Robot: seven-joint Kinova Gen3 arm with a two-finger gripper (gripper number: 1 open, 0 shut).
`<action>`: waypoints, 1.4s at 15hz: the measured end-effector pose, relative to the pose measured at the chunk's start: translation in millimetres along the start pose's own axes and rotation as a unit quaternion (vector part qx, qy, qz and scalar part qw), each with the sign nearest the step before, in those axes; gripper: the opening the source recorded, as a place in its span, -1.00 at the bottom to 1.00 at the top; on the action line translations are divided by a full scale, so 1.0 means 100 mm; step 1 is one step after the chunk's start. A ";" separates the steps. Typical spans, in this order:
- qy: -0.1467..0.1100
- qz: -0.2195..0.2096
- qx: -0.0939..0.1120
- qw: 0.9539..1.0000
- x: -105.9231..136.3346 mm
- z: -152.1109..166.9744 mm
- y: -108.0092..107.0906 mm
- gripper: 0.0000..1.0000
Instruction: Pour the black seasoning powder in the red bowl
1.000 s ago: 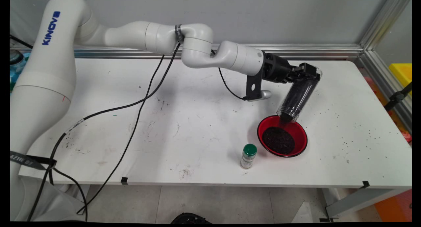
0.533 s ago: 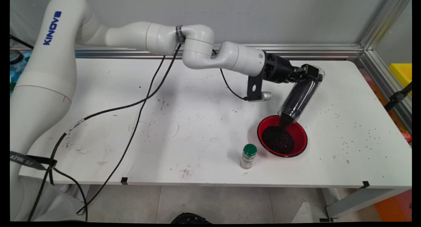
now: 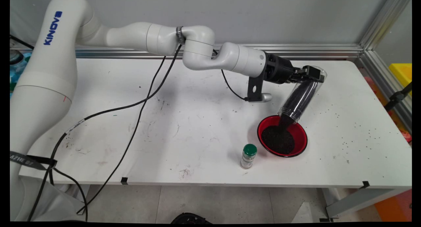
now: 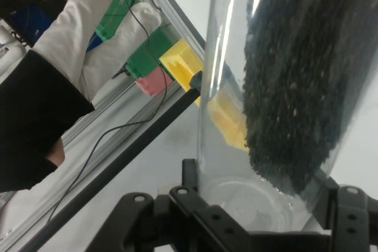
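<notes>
My gripper [image 3: 311, 74] is shut on a clear plastic cup [image 3: 300, 98] of small black grains, gripping it near its base. The cup is tilted mouth-down to the lower left, and its rim hangs just over the far edge of a red bowl [image 3: 301, 130]. Grains stream from the cup's mouth into a dark heap [image 3: 278, 140] inside the bowl. In the hand view the clear plastic cup [image 4: 277, 87] fills the frame between my fingers [image 4: 195, 202], with the grains lying along its lower side.
A small spice jar [image 3: 248, 156] with a green lid stands just left of the bowl, near the table's front edge. Loose black grains are scattered on the white table [image 3: 358, 135] to the bowl's right. Black cables [image 3: 138, 105] trail across the table's left half.
The cup has tilted further and the gripper has edged slightly right. More grains have run into the bowl, and the heap has grown.
</notes>
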 end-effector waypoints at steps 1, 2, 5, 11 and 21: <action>0.000 0.002 0.000 1.000 0.00 0.00 0.00 -1.00; 0.000 0.004 0.001 1.000 0.01 0.00 0.00 -1.00; 0.000 0.009 0.002 1.000 0.01 -0.01 -0.01 -1.00; -0.001 0.020 0.005 1.000 0.02 -0.02 -0.02 -1.00; -0.009 0.033 0.011 0.999 0.00 -0.03 -0.06 -1.00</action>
